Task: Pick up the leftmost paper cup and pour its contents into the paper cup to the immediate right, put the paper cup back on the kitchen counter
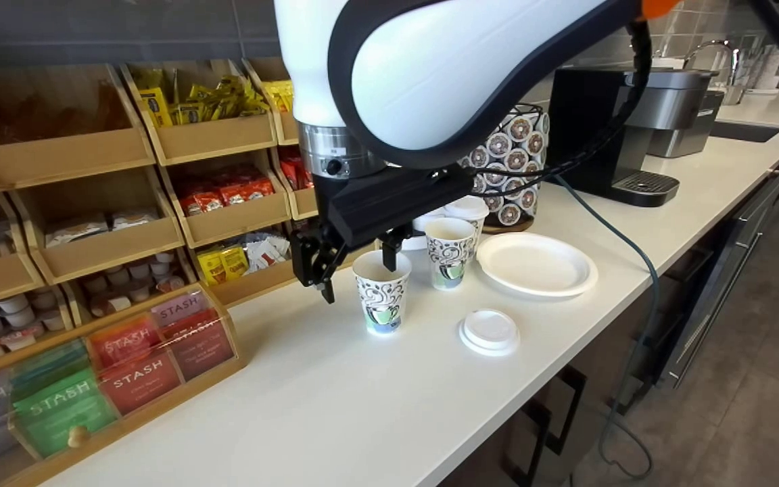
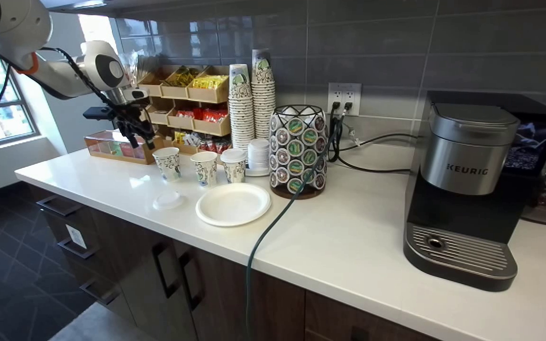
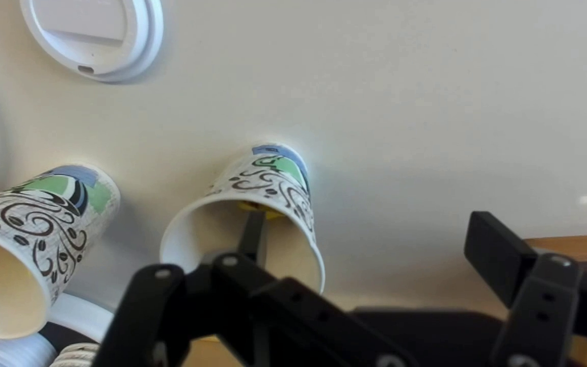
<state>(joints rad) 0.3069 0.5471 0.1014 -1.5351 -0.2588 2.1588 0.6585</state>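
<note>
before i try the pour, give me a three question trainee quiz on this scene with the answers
1. Choose: the pincer is (a) shut, (b) open, (c) outside the wrist view.
2. True or false: the loose white lid lies on the counter.
3. Fill in: inside the leftmost paper cup, as both exterior views place it, the wrist view shows something ____ in colour.

Key: 1 b; 2 true; 3 yellow.
</note>
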